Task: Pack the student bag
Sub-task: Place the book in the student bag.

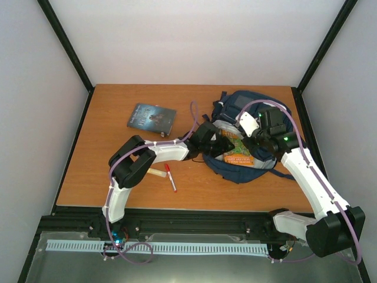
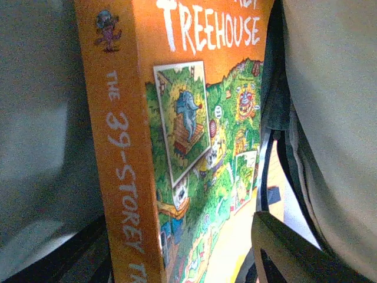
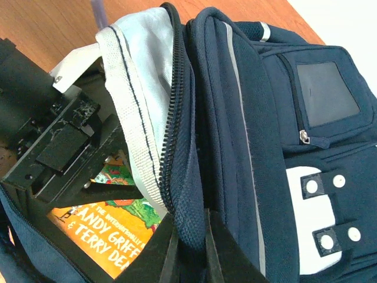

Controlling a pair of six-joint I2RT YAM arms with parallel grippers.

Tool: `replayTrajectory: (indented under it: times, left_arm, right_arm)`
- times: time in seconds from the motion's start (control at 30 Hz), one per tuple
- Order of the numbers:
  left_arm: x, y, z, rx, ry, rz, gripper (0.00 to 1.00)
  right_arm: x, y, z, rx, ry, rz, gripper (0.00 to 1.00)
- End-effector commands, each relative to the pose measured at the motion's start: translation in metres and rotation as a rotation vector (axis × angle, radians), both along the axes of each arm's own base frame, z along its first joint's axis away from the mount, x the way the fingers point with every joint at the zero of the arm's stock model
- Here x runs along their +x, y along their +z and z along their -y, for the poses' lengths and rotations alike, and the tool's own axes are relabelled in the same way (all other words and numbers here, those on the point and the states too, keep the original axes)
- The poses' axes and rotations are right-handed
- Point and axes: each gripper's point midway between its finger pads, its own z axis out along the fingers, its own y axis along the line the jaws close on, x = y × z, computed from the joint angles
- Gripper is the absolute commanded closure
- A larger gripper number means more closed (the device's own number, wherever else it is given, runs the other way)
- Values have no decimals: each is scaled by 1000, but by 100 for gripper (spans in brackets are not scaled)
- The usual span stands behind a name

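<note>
Nearest, on the counter (image 1: pixel 118 100), closer in than the left claw (image 1: pixel 213 143) and to its left: a red-capped pen (image 1: pixel 171 177) just beside a small tan cylinder (image 1: pixel 156 172). Further out, left claw reaching into the open student bag (image 3: pixel 247 147), dark fingers (image 2: pixel 288 247) either side of an orange book (image 2: pixel 194 147) inside; gripping or loose, impossible to tell. Just right of it, right claw (image 3: pixel 191 239) pinched tight on the bag's zippered rim. Farthest, beyond the left claw and to its left: a dark book (image 1: pixel 151 116) flat on the counter.
</note>
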Motion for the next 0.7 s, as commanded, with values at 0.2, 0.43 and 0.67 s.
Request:
replayTrajectory:
  times: [0.2, 0.43, 0.67]
  left_arm:
    - [36, 36, 31, -18, -15, 289, 79]
    - [57, 26, 47, 9, -27, 364, 66]
    - [46, 31, 22, 60, 32, 320, 33]
  right_arm:
    - [2, 22, -5, 43, 13, 95, 97]
    - [1, 26, 0, -1, 23, 113, 97]
    - [7, 28, 5, 15, -40, 140, 97]
